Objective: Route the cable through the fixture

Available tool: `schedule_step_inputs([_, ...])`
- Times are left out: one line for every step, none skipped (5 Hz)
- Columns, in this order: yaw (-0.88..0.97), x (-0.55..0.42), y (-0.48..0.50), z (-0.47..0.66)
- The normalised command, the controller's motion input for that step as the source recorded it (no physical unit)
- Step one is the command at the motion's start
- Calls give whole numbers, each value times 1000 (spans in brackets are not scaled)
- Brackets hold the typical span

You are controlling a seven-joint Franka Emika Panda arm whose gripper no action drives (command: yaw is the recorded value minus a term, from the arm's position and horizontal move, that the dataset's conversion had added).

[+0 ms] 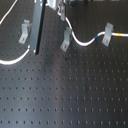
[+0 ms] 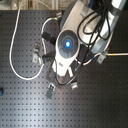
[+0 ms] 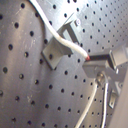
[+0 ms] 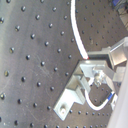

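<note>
The white cable point(image 1: 85, 42) hangs from my gripper point(image 1: 59, 8) at the top of the first exterior view. It passes the middle metal fixture point(image 1: 66, 39) and runs through the right fixture point(image 1: 107, 34). In the first wrist view the cable point(image 3: 62, 36) lies across a fixture point(image 3: 59, 49) and ends at my gripper point(image 3: 97, 62), which is shut on it. The second wrist view shows the cable point(image 4: 77, 37) reaching the gripper point(image 4: 95, 65) just above a fixture point(image 4: 74, 92). In the second exterior view the arm point(image 2: 65, 44) hides the gripper.
A third fixture point(image 1: 25, 31) stands at the first exterior view's left, with white cable loops point(image 1: 15, 57) near it. Everything sits on a black perforated board point(image 1: 65, 95). The second exterior view shows fixtures point(image 2: 50, 91) around the arm and a cable loop point(image 2: 15, 60).
</note>
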Motion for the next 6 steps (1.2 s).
schedule_step_inputs([-71, 179, 158, -505])
schedule_step_inputs([409, 105, 198, -96])
schedule_step_inputs([129, 21, 97, 264])
schedule_step_inputs([0, 3, 9, 291])
schedule_step_inputs([0, -36, 61, 499])
schedule_step_inputs([0, -83, 96, 405])
